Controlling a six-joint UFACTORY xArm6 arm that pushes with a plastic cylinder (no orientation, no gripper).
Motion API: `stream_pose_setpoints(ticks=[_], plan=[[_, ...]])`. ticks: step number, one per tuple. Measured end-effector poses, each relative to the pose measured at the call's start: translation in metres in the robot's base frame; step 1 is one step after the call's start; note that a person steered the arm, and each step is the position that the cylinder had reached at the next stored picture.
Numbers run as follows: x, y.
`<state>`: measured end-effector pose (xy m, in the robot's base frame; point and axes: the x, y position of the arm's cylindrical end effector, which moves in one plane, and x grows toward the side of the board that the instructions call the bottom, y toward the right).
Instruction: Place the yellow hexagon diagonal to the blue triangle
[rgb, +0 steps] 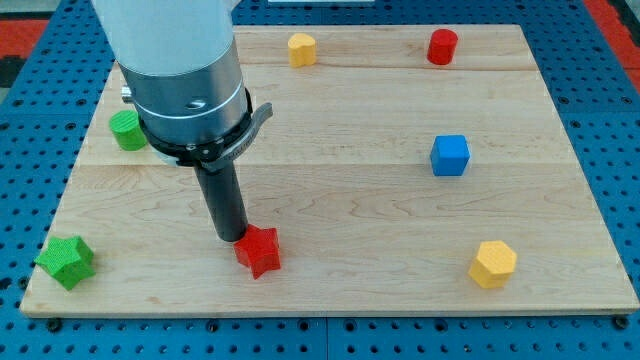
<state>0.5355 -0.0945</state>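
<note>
1. We carry no claw here, so there is nothing spread, pressed together or pinching; our arm ends in a straight dark rod, and my tip (232, 238) rests on the bench (330, 200) in the lower left-centre of the view.
2. Our arm comes down from the view's top left, its pale upper housing and grey collar standing nearly upright above the rod, which leans only slightly.
3. My tip sits touching or just beside the upper left edge of the red star block (259, 251); we cannot tell which.
4. The green cylinder (127, 130) lies just to the view's left of our collar, partly hidden by it.
5. The green star block (66, 262) sits near the bench's lower left corner.
6. The yellow hexagon (493, 264) lies near the bench's lower right corner, well apart from my tip.
7. A blue cube (450, 155) stands above the yellow hexagon, toward the view's right.
8. A second yellow block (302, 49) and a red cylinder (442, 47) sit along the bench's top edge.
9. We cannot make out a blue triangle in this view.
</note>
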Motion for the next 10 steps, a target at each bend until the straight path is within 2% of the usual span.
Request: stream_pose_setpoints(ticks=[3, 5, 6, 7, 8, 9, 10], plan=[[0.010, 0.002], [0.000, 0.137], [-0.026, 0.206], [-0.040, 0.305], [-0.017, 0.365], [0.027, 0.341], [0.030, 0.326]])
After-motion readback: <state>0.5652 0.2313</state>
